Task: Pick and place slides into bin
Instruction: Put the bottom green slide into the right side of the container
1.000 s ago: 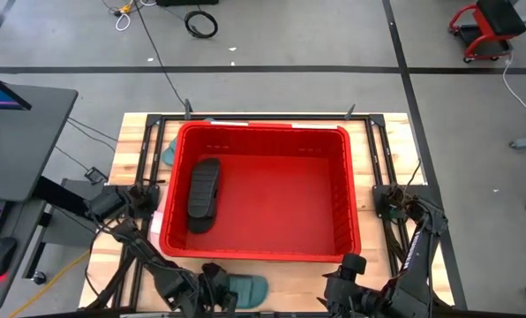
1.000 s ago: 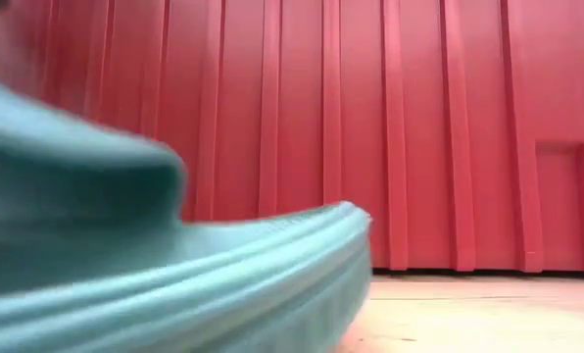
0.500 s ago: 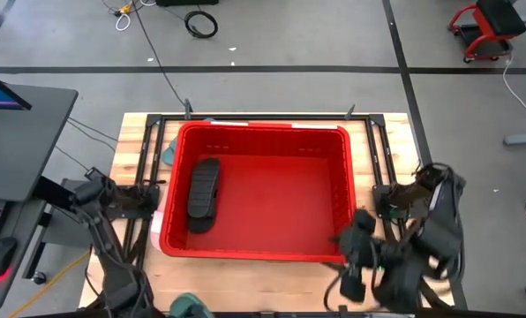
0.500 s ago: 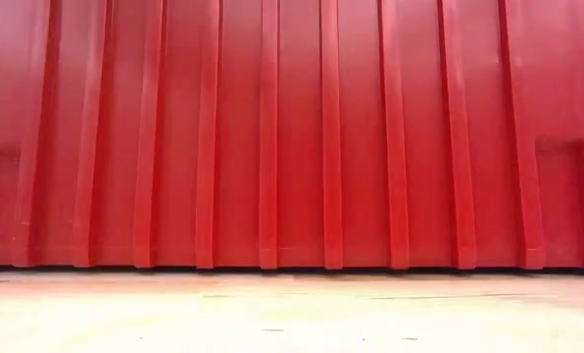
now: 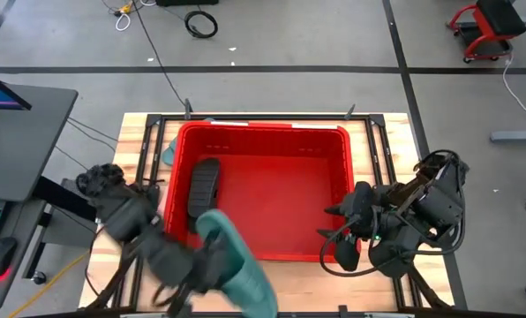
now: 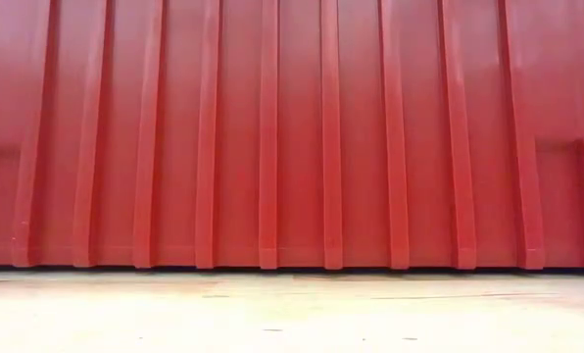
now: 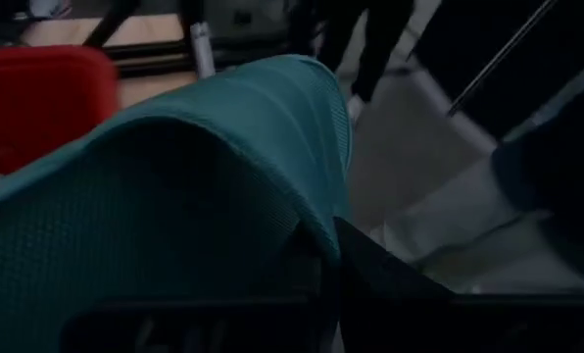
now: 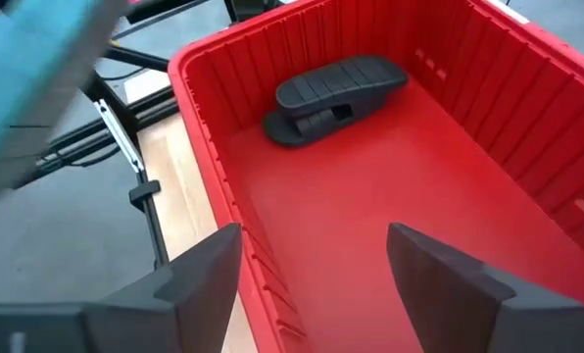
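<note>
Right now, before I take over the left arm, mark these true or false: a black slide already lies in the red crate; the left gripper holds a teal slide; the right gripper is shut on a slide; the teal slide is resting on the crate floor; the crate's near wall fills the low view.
1. A black rubber slide lies inside the red plastic ribbed bin. True.
2. The left gripper holds a teal-green rubber slide. True.
3. The right gripper is shut on a slide. False: its fingers are apart and empty, over the bin.
4. The teal slide rests on the bin floor. False: it is held over the bin's near rim.
5. The bin's wall fills the low view. True.
</note>
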`<move>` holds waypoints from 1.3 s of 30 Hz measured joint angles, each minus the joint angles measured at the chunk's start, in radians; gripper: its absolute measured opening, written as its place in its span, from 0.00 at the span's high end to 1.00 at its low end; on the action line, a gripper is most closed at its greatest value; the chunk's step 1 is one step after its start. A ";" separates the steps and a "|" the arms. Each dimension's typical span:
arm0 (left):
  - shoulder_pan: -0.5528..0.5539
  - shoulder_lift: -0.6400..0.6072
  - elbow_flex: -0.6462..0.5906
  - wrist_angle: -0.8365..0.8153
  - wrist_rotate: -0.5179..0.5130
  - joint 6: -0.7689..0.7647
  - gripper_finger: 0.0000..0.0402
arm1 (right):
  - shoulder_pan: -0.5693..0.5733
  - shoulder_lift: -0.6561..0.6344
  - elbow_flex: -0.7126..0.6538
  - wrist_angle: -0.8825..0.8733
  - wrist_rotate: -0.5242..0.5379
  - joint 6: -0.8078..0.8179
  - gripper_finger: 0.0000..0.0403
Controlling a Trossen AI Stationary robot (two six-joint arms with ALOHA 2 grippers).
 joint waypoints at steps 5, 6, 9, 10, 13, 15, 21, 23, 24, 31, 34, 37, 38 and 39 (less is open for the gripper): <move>0.194 0.002 -0.018 0.037 0.225 0.168 0.96 | -0.001 0.000 -0.010 -0.052 -0.045 0.020 0.39; 0.234 0.001 -0.030 0.052 0.270 0.197 0.96 | -0.001 0.000 -0.010 -0.054 -0.054 0.009 0.39; 0.358 0.007 -0.057 0.056 0.353 0.299 0.97 | -0.001 -0.002 -0.010 -0.051 -0.065 -0.061 0.42; 0.400 0.009 -0.066 0.060 0.368 0.331 0.97 | -0.004 -0.006 -0.010 -0.051 -0.069 -0.089 0.42; 0.513 0.010 -0.121 0.085 0.404 0.413 0.97 | -0.019 -0.022 -0.010 -0.051 -0.068 -0.186 0.45; 0.581 0.010 -0.181 0.154 0.436 0.485 0.96 | -0.038 -0.033 -0.010 -0.051 -0.065 -0.249 0.47; 0.746 0.011 -0.432 0.424 0.627 0.499 0.97 | -0.113 -0.086 -0.010 -0.051 -0.096 -0.454 0.51; 0.779 0.014 -0.528 0.509 0.653 0.491 0.97 | -0.136 -0.113 -0.010 -0.051 -0.119 -0.507 0.52; 0.790 0.015 -0.575 0.563 0.654 0.463 0.97 | -0.147 -0.128 -0.010 -0.051 -0.125 -0.530 0.53; 0.806 0.147 -0.645 0.830 0.689 0.331 0.95 | -0.220 -0.212 -0.010 -0.051 -0.149 -0.625 0.55; 0.794 0.205 -0.607 0.825 0.704 0.374 0.97 | -0.261 -0.230 -0.010 -0.051 -0.183 -0.607 0.56; 0.792 0.255 -0.578 0.802 0.712 0.427 0.97 | -0.293 -0.236 -0.010 -0.051 -0.210 -0.596 0.56; 0.792 0.272 -0.573 0.804 0.712 0.441 0.96 | -0.304 -0.236 -0.010 -0.051 -0.223 -0.599 0.56; 0.793 0.284 -0.573 0.797 0.707 0.452 0.95 | -0.315 -0.236 -0.010 -0.051 -0.240 -0.602 0.56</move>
